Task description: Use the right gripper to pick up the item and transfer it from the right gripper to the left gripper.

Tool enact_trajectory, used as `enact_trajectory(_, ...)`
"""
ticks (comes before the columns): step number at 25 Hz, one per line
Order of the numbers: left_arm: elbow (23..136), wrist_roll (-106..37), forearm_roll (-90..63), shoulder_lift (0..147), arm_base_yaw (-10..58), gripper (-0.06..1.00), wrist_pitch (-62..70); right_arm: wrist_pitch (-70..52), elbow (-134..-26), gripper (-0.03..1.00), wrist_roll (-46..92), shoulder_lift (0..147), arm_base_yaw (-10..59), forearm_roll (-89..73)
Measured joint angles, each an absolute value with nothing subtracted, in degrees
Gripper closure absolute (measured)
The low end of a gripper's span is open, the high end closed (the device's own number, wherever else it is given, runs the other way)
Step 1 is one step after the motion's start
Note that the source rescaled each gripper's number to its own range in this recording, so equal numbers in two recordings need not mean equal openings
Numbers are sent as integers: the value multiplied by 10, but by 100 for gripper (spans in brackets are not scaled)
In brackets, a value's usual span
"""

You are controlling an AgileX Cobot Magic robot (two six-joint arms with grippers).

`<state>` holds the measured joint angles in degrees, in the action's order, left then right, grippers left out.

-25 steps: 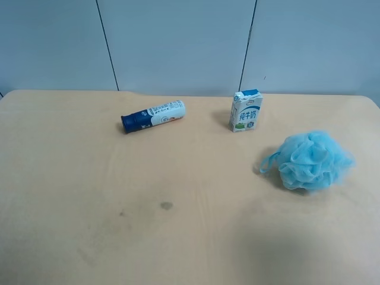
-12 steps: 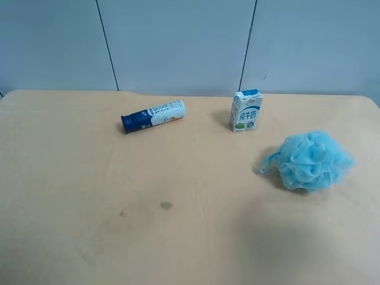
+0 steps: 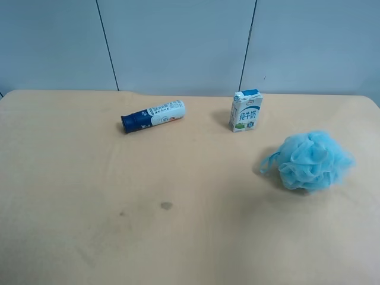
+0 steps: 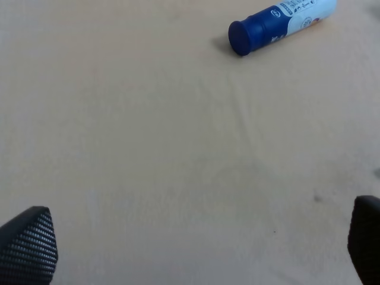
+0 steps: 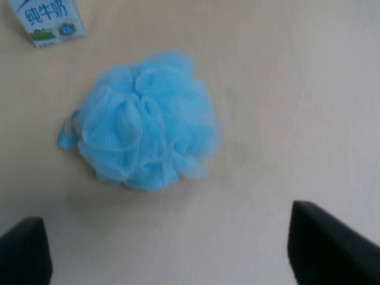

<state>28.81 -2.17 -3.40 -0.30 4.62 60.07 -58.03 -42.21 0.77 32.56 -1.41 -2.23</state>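
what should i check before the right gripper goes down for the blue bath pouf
1. Right gripper open: ok, fingers wide apart with nothing between them.
2. Bath pouf between the fingers: not ok, it lies ahead of them on the table.
3. Milk carton clear of the pouf: ok, a gap separates them.
4. Cord loop free: ok, it lies loose beside the pouf.
5. Left gripper ready to receive: ok, open and empty.
6. Gripper height above the pouf: cannot tell.
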Motion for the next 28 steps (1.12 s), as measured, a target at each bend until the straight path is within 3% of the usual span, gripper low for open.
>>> enact_trajectory(16, 288, -22, -34, -3, 46, -6, 601, -404, -432, -3, 8, 631, -14, 5)
enact_trajectory(28, 288, -22, -34, -3, 46, -6, 601, -293, -432, -3, 0, 757, -14, -9)
